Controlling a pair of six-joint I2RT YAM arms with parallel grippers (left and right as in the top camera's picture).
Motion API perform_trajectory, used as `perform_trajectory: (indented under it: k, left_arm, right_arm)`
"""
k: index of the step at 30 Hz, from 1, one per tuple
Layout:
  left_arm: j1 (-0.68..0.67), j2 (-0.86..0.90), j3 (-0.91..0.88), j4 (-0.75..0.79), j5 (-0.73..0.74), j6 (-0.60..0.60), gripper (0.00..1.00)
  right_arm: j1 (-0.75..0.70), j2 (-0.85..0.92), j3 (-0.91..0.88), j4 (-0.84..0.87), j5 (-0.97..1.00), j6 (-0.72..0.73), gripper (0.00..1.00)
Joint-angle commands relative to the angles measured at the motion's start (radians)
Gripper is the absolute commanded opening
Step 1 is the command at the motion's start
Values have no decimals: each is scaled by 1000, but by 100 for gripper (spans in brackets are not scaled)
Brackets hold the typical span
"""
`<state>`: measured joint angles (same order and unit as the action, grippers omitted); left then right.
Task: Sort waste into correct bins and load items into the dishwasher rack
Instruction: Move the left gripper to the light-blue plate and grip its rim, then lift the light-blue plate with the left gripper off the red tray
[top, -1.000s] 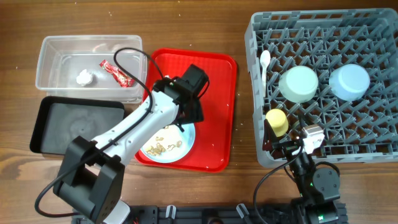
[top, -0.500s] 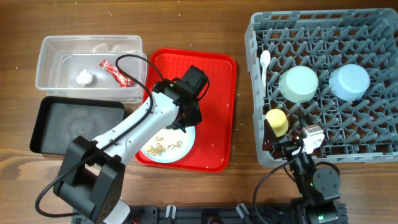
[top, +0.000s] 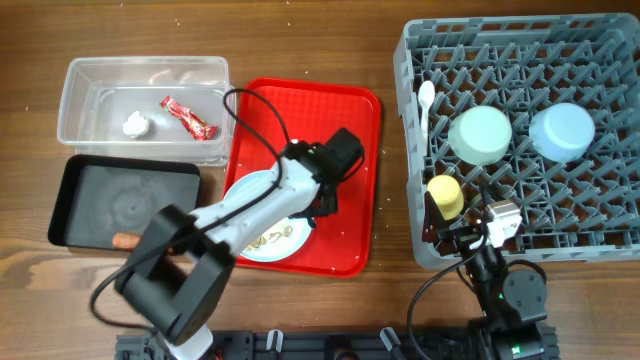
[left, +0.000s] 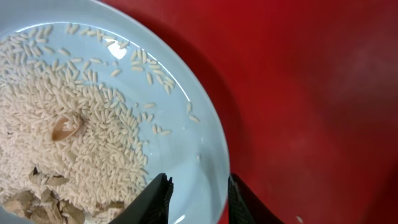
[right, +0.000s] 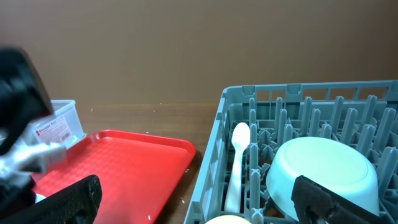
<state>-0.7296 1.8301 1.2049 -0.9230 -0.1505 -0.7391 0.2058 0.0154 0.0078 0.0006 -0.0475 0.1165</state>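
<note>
The pale blue plate (top: 255, 195) with beige crumbs (top: 265, 238) lies on the red tray (top: 350, 110). My left gripper (top: 322, 205) is at the plate's right edge. In the left wrist view it (left: 199, 199) is open narrowly, its jaws straddling the plate (left: 180, 143) rim. Rice-like crumbs (left: 74, 124) cover the plate. The paper ball (top: 135, 124) and red wrapper (top: 188, 117) lie in the clear tub (top: 80, 90). The orange stick (top: 125, 240) lies in the black tray (top: 90, 180). The rack (top: 600, 240) holds two bowls (top: 480, 134) (top: 562, 130), the yellow cup (top: 446, 195) and the spoon (top: 426, 100). My right gripper (top: 470, 232) is open and empty at the rack's front.
The right wrist view shows my right gripper (right: 196, 208) facing the rack's left wall (right: 214, 155), with the spoon (right: 236, 162), the mint bowl (right: 323, 168) and the red tray (right: 124, 162) beyond. A black cable loops over the tray's left side (top: 250, 110).
My left gripper has moved right from over the plate to its right rim. The arm's shift has uncovered the orange stick in the black tray. The right arm has not moved.
</note>
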Motion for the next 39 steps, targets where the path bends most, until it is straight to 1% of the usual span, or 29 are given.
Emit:
perform_trajectory:
  k: [1,2,3,4,5,8,11,12,16,19,22,23,24,25,33,35,39]
  left_arm:
    - [-2,68,-8,10,-45,-2,31]
    - [-2,80,-8,16,-45,-2,29]
    - [-2,87,-8,24,-45,-2,25]
    - [-2,95,-8,35,-45,-2,19]
    - [-2,100,-8,42,-45,-2,18]
    - [-2,116,-8,44,-32,0,19]
    - [-1,112,-4,32,-26,18,17]
    - [2,107,5,21,-19,31,14]
    - [3,79,79,-90,-15,31,13]
    - [-3,69,93,-103,32,31,15]
    - [-13,69,89,-103,42,31,21]
    - [-18,69,89,-102,42,31,25]
    - [-30,69,89,-96,42,31,38]
    - [-39,69,89,-95,42,31,40]
    - [-100,70,84,-62,11,30,44]
    - [-99,70,84,-61,11,30,43]
    - [-91,65,105,-106,15,32,36]
  right_arm:
    - [-2,-8,-3,2,3,17,100]
    - [-2,-8,-3,2,3,17,100]
    - [-2,-8,-3,2,3,17,100]
    - [-2,-8,-3,2,3,17,100]
    - [-2,-8,-3,2,3,17,100]
    - [-2,-8,-3,2,3,17,100]
    - [-2,-8,-3,2,3,17,100]
    - [-2,-8,-3,2,3,17,100]
    - [-2,-8,-3,2,3,16,100]
    - [-2,-8,-3,2,3,17,100]
    - [-2,-8,-3,2,3,17,100]
    - [-2,-8,-3,2,3,17,100]
    - [-2,-8,-3,2,3,17,100]
    - [-2,-8,-3,3,3,17,100]
    - [-2,-8,-3,3,3,17,100]
    - [-2,-8,-3,2,3,17,100]
    - [-2,-8,-3,2,3,17,100]
